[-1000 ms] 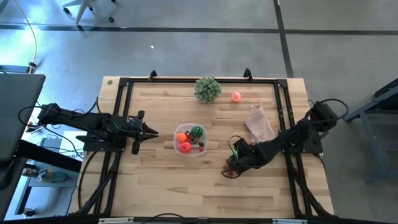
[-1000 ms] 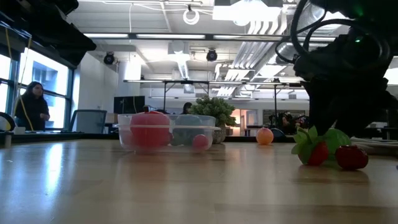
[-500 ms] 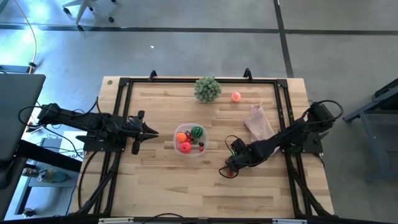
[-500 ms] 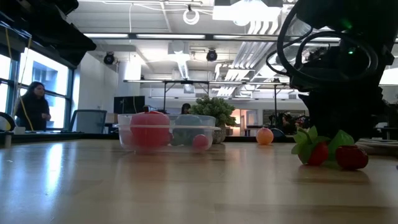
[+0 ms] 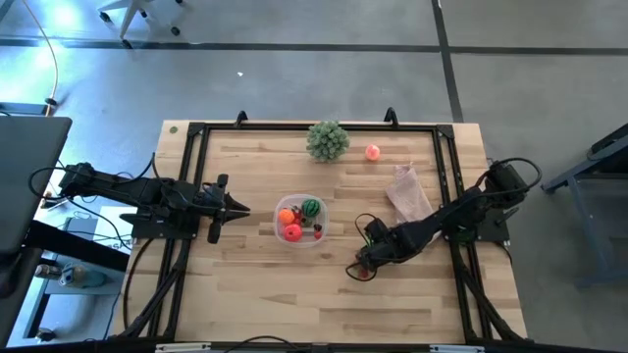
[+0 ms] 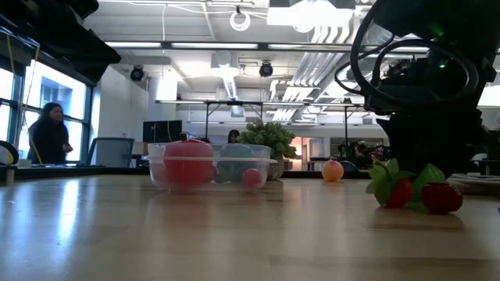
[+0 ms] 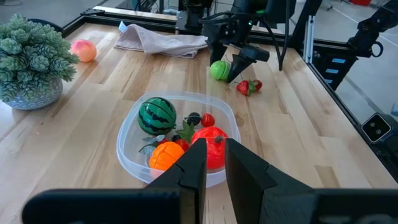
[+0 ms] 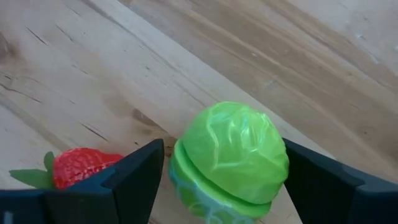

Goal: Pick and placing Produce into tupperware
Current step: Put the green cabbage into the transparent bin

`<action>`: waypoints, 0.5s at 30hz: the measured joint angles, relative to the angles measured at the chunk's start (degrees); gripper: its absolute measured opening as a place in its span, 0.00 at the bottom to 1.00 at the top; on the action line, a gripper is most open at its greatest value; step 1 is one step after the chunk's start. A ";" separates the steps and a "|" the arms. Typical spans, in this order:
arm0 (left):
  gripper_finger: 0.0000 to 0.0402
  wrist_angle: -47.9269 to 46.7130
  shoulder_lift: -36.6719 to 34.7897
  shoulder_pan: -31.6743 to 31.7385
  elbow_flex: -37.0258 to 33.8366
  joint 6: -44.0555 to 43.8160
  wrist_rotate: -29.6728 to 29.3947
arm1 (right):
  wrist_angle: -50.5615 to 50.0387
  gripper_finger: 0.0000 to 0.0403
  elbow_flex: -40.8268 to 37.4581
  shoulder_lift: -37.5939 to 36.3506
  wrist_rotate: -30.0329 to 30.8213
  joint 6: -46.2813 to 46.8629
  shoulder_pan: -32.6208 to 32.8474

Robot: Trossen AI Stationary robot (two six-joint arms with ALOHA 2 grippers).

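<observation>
Right gripper (image 8: 227, 186) jaws wide astride green ball (image 8: 231, 158); left gripper (image 7: 214, 163) jaws closed, empty.

Clear tupperware (image 7: 134, 163) holds several produce; green cabbage-like ball (image 8: 231, 160) outside.

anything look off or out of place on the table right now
Nothing looks spilled or damaged. The container sits upright with fruit inside. A green ball and strawberry lie loose by the open right gripper, and a peach sits near the bushy plant. A crumpled cloth lies nearby.
</observation>
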 joint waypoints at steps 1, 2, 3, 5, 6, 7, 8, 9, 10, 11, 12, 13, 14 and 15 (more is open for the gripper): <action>0.12 0.00 -0.01 -0.01 0.00 -0.01 -0.01 | -0.12 0.74 0.00 0.02 0.07 -0.07 0.03; 0.12 0.00 0.00 0.00 -0.01 0.00 -0.01 | -0.26 0.74 0.00 0.02 -0.01 -0.17 0.03; 0.12 0.00 0.00 -0.02 -0.01 0.01 -0.01 | -0.43 0.74 0.00 0.02 -0.13 -0.17 0.02; 0.12 0.01 0.01 0.00 0.01 0.00 -0.01 | -0.62 0.73 0.00 0.02 -0.22 -0.31 0.02; 0.12 0.00 0.01 0.00 -0.01 -0.01 -0.01 | -0.63 0.71 0.00 0.02 -0.26 -0.60 0.02; 0.12 0.00 -0.01 0.00 -0.01 -0.01 -0.02 | -0.67 0.70 0.00 0.02 -0.30 -0.87 0.02; 0.12 0.02 0.01 0.00 0.01 0.01 -0.02 | -0.74 0.69 0.00 0.02 -0.30 -0.87 0.02; 0.12 0.00 0.00 -0.01 -0.01 -0.01 -0.02 | -0.82 0.68 0.00 0.02 -0.30 -0.87 0.02; 0.12 0.00 -0.01 0.00 -0.01 0.00 0.00 | -0.86 0.67 0.00 0.02 -0.30 -0.87 0.02; 0.12 0.00 0.01 -0.01 0.01 0.00 -0.02 | -0.88 0.66 0.00 0.02 -0.32 -0.98 0.02; 0.12 0.00 0.00 -0.01 0.01 0.00 0.00 | -0.92 0.65 0.00 0.04 -0.34 -1.01 0.02; 0.12 0.00 0.01 -0.01 0.01 0.00 0.00 | -0.95 0.64 0.00 0.04 -0.34 -1.02 0.02; 0.12 0.00 0.01 0.00 0.01 0.01 -0.01 | -0.97 0.63 0.00 0.04 -0.37 -1.04 0.02; 0.12 0.00 -0.01 -0.02 0.01 0.00 -0.01 | -0.97 0.62 0.00 0.04 -0.41 -1.32 0.02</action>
